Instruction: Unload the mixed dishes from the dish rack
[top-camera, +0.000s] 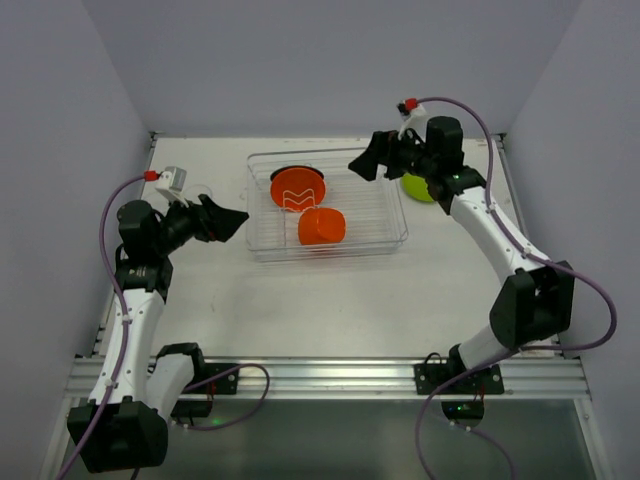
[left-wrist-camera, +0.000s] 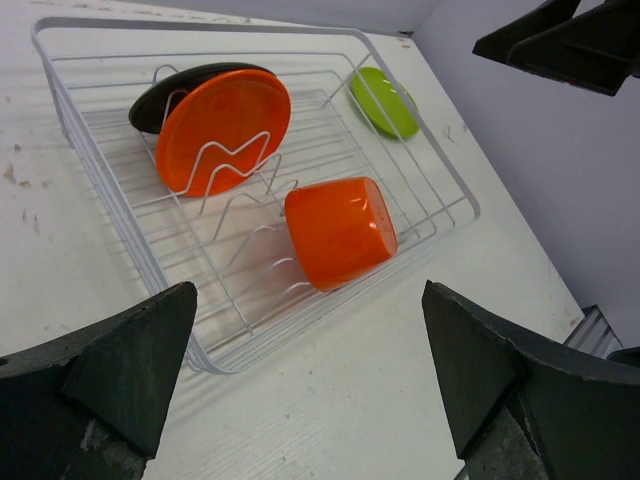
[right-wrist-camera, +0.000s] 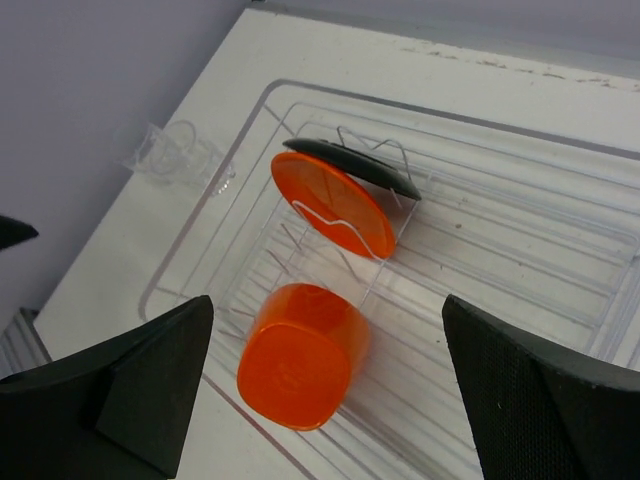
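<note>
Midway through unloading the dish rack (top-camera: 378, 215), going by the split of in vs. out. Already out on the table (top-camera: 300, 320): lime green plate (left-wrist-camera: 383, 100) just beside the rack's right end, partly under the right arm, and clear glass cups (right-wrist-camera: 175, 155) off the rack's left side (faint, hard to count). Left to come out: orange plate (left-wrist-camera: 222, 128) standing on edge in the wire slots, black plate (left-wrist-camera: 190, 85) leaning close behind it, and orange cup (left-wrist-camera: 340, 232) lying on its side on the rack floor toward the near edge. Right gripper (top-camera: 365, 163) poised above the rack's far right corner, jaws spread wide, nothing held. Left gripper (top-camera: 228, 222) off the rack's left end, likewise agape and empty, aimed at the contents. Next, prob.: reach in w/ the nearer arm. For a plate, pinch the top rim and lift straight up, clear of the wire. For the cup, close across its wall.
</note>
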